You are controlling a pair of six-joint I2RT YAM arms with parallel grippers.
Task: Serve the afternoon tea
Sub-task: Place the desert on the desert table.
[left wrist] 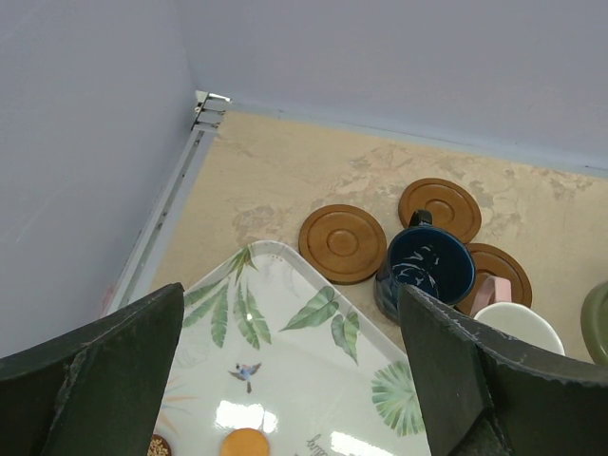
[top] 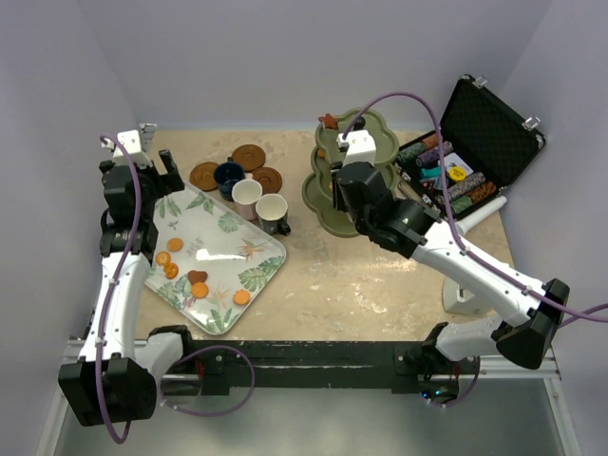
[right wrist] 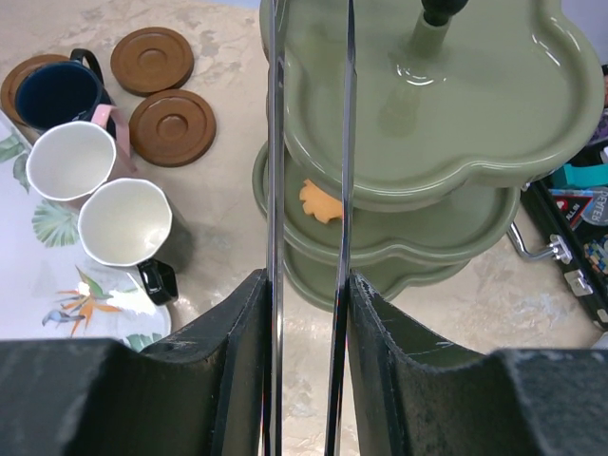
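Right gripper (right wrist: 306,285): clenched on thin steel tongs (right wrist: 276,142) at olive-green three-tier stand (right wrist: 456,114); hazard, blades reaching over a tier rim (stand may tip). Left gripper (left wrist: 290,313): released.

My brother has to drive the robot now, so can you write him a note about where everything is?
Left gripper: jaws open, empty, above the leaf tray.
Right gripper: jaws shut on metal tongs, pointed at the green stand.
Done: one orange biscuit lies on the stand's middle tier.
To do: several biscuits wait on the tray; three cups stand among three saucers, none seemingly on one.
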